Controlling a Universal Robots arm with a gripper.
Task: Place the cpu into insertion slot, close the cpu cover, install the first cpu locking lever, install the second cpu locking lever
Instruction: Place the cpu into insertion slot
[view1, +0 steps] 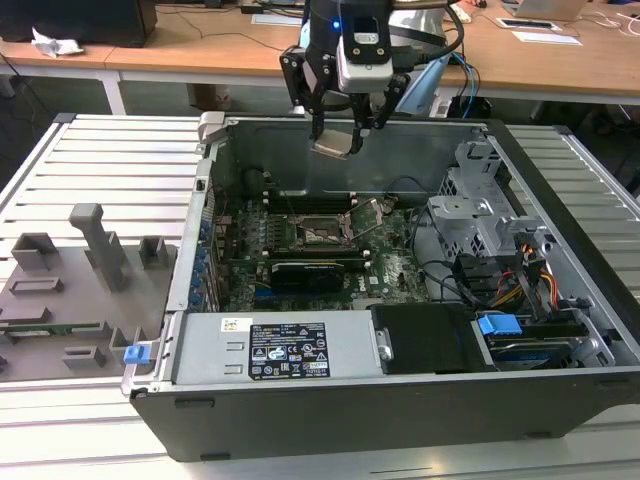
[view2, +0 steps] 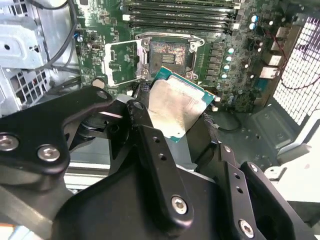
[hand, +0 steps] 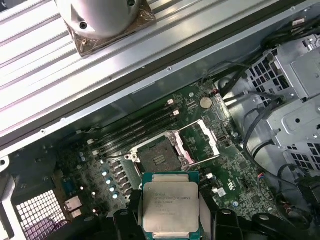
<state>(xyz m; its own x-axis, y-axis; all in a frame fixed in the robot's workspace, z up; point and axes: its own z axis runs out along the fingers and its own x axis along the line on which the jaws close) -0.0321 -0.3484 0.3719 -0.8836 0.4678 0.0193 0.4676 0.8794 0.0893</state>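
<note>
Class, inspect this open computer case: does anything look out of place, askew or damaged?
Nothing looks damaged. The flat square silvery-beige cpu hangs tilted in the black gripper above the dark grey case, not in the dark square insertion slot, whose silvery metal cpu cover stands swung open.

An open dark computer case (view1: 330, 420) lies on a slatted metal table (view1: 110, 150). Inside it, a grey power supply (view1: 270, 350) with 2 printed labels sits along the near wall, and a perforated drive cage (view1: 480, 205) stands at the exterior view's right. Grey fixture blocks (view1: 100, 245) stand outside the case at the exterior view's left. Wooden desks (view1: 200, 45) run behind.
</note>
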